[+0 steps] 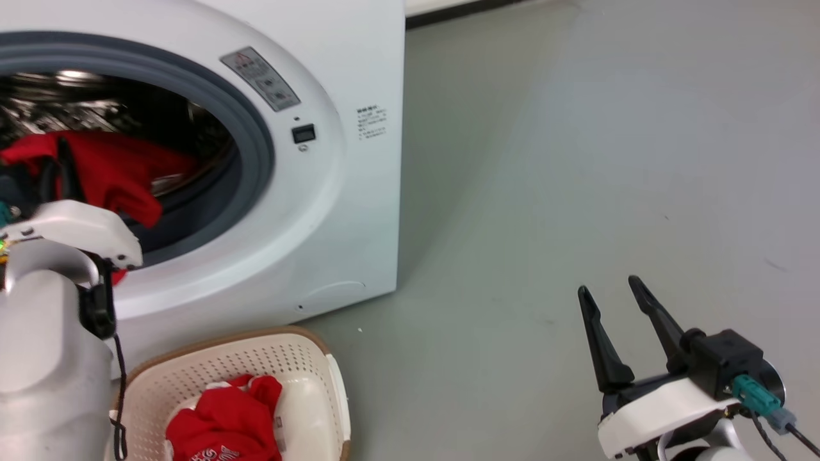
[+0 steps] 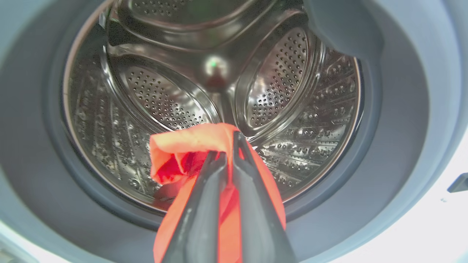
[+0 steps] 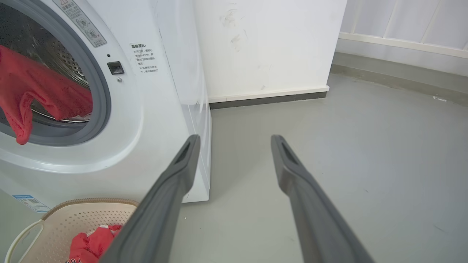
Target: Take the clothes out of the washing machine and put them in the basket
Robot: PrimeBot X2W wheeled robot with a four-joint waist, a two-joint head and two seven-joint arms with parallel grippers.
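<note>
Fingers of the left gripper are pinching a fold of the red garment at the mouth of the washing machine, ready to draw it off the drum. The basket, at six o'clock beneath the opening, is holding another red piece. The right gripper, at four o'clock, is hanging with fingers spread.

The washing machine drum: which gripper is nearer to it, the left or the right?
Left. The left gripper is at the mouth of the drum, shut on a red garment. The right gripper is open over the floor, right of the machine.
</note>
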